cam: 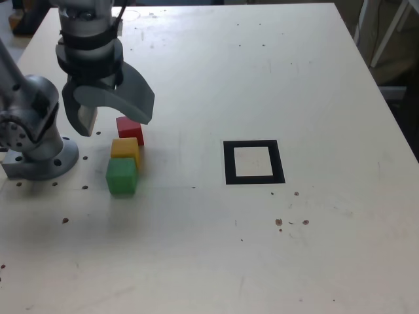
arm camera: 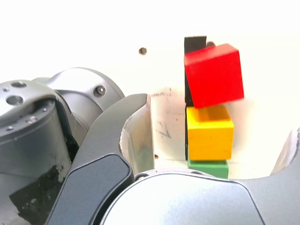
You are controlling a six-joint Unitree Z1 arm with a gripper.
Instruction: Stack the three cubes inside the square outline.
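Claw (cam: pixel 108 111) hangs wide open over the table (cam: pixel 314 78) at the exterior view's left, holding nothing, jaws spread either side of the air just above and beside the red cube (cam: pixel 129 128). Arm's grey base (cam: pixel 39 154) sits further left, bolted near the table edge.

Three cubes lie in a short, touching row running from far to near in the exterior view: red at the far end, yellow cube (cam: pixel 125 151) in the middle, green cube (cam: pixel 121 176) nearest the camera. The row's long axis leans slightly, its near end drifting toward the exterior view's left. Red sits a bit askew to the other two; the wrist view shows it twisted vs. the yellow (arm camera: pixel 209 132) and green (arm camera: pixel 208 168) below it in that picture.

To the right, well apart from the cubes, the square outline (cam: pixel 254 179) lies flat w/ its white inside bare — no cube placed yet, so the stack looks unstarted.

Judging by the pose, the step in hand is a first pick, prob. the red cube. To do it well: turn the wrist so the jaws meet two opposite flat faces of the skewed cube, not its corners; come straight down so neither jaw nudges the yellow neighbour touching it; close only once the cube is centred between the jaws; lift clear before swinging right toward the outline
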